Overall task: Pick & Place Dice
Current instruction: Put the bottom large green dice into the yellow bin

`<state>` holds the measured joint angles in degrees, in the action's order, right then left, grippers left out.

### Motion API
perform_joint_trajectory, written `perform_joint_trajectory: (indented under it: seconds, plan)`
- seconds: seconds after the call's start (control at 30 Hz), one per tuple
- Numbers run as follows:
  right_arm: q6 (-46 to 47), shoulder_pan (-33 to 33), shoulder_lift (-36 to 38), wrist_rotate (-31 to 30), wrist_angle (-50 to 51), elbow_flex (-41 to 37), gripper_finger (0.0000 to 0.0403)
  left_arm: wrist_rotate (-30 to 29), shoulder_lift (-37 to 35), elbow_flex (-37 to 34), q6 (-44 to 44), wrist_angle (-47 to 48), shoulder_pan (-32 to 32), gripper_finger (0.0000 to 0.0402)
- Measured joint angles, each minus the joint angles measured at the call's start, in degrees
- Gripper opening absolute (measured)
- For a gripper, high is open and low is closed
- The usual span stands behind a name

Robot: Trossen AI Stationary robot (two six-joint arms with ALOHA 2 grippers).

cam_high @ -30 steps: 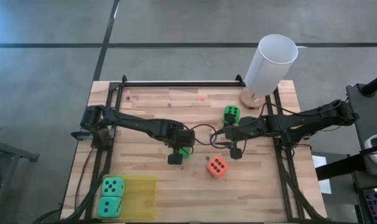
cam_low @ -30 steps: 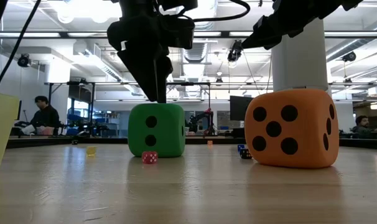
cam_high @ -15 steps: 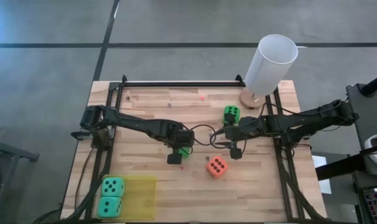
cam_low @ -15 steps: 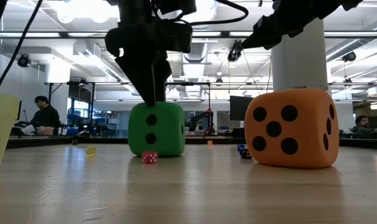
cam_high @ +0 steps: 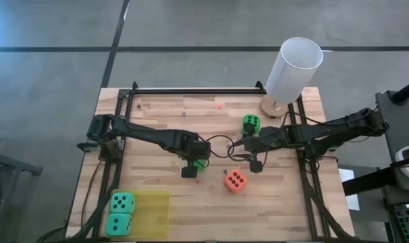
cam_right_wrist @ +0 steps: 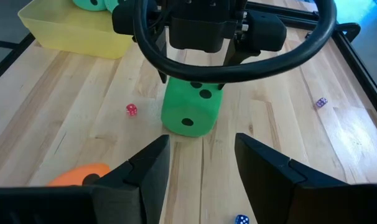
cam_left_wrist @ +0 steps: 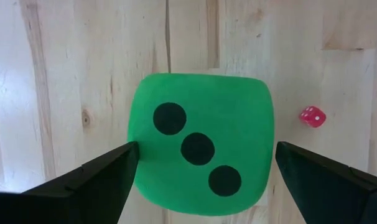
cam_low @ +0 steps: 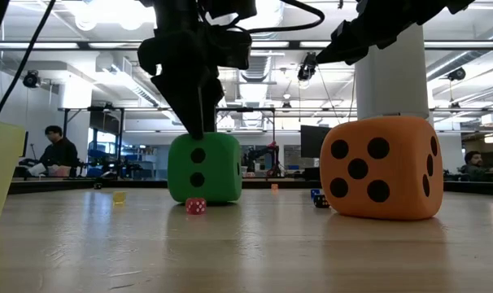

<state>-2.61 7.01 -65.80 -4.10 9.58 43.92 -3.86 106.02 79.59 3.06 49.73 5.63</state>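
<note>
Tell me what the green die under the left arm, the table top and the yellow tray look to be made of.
Green die: probably soft foam, matte, with rounded corners and flat black pips.
Table top: pale wood planks, with grain, a knot and seams showing; smooth, slightly glossy finish.
Yellow tray: seemingly thin plastic, translucent, as its wall lets light through in the right wrist view.

Overhead, table-level, two wrist views — green die [cam_left_wrist: 201, 152] shared throughout

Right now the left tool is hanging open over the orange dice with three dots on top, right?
Not quite: the left tool is open over a green dice, not orange. Its top does show three dots, as the left wrist view shows.
</note>
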Motion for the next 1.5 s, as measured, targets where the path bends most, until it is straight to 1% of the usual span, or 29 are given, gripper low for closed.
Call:
perform_joint_trajectory:
  seconds: [0.3, 0.53, 0.7, 0.93, 1.27, 1.5]
  plan:
    - [-0.35, 0.0, 0.0, 0.0, 0.0, 0.0, 0.018, 0.0, -0.22, 0.03, 0.18, 0.02, 0.0, 0.0381]
    - [-0.37, 0.0, 0.0, 0.0, 0.01, 0.0, 0.018, -0.15, -0.24, 2.23, 0.58, -0.11, 0.0, 0.0382]
    - [-0.37, 0.0, 0.0, 0.0, 0.0, 0.0, 0.018, -0.2, -0.31, 2.41, 5.64, -0.16, -0.26, 0.0383]
    - [-0.37, 0.0, 0.0, 0.01, 0.02, 0.0, 0.018, -0.3, -0.07, 0.18, 11.01, -0.93, -0.32, 0.0382]
    - [-0.37, 0.0, 0.0, 0.01, 0.02, 0.0, 0.018, -0.3, -0.07, -0.04, 10.95, -1.3, -0.45, 0.0382]
    - [-0.39, 0.0, 0.0, 0.02, 0.02, 0.0, 0.018, 1.6, -0.07, -0.04, 9.15, -2.29, 0.32, 0.0381]
